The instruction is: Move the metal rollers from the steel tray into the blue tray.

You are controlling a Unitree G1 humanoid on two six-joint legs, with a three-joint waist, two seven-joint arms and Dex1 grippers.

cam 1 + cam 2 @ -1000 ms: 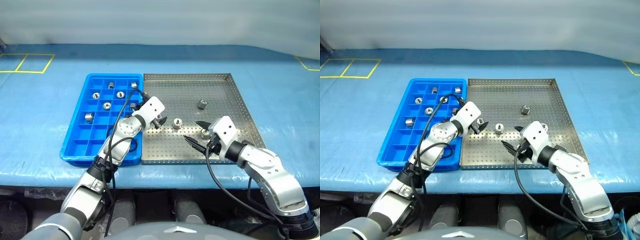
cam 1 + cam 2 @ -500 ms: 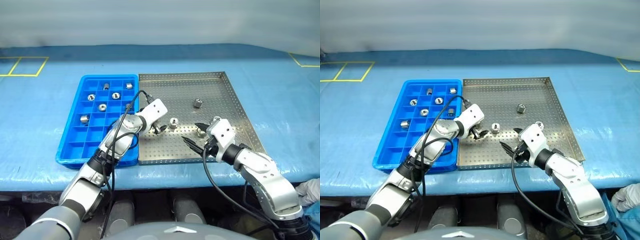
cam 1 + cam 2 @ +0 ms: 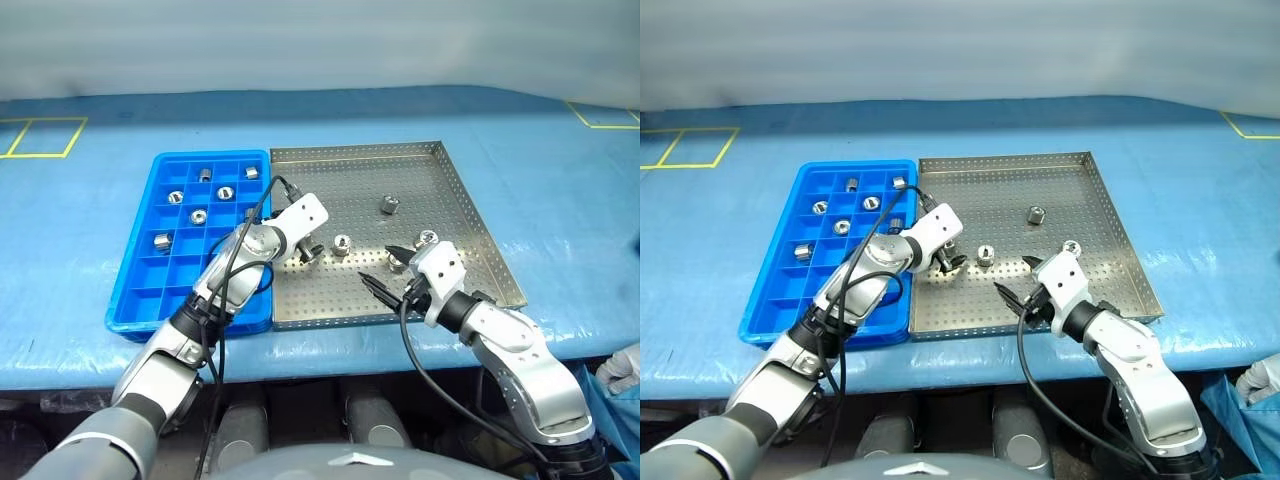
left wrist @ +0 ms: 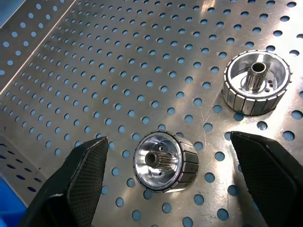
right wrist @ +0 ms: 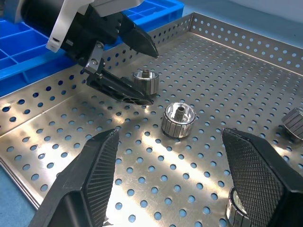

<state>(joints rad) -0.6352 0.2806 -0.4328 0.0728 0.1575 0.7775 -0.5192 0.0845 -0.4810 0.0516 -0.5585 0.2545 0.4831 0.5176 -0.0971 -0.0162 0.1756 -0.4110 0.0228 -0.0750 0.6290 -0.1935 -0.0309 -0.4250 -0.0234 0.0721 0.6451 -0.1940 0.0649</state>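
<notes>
The steel tray (image 3: 350,180) holds several loose metal rollers: one at the back (image 3: 389,207), one mid-tray (image 3: 341,244) and two by my right hand (image 3: 427,239) (image 3: 398,262). My left gripper (image 3: 311,252) is open and tipped down over the tray's left part. Its fingers (image 4: 80,179) straddle another roller (image 4: 165,161) without touching it. My right gripper (image 3: 377,265) is open above the tray's front, holding nothing, and its fingers (image 5: 260,179) point toward the mid-tray roller (image 5: 179,119). The blue tray (image 3: 180,290), left of the steel tray, has several rollers (image 3: 198,215) in its compartments.
Both trays rest on a table with a blue cover (image 3: 560,200) marked with yellow tape (image 3: 30,135). The steel tray's raised rim (image 5: 227,30) runs around its floor. A person's white-gloved hand (image 3: 620,370) is at the lower right, off the table's front edge.
The whole picture has shifted, so the camera moved. My left gripper has tipped further down over the roller between its fingers. A gloved hand has come in at the lower right.
</notes>
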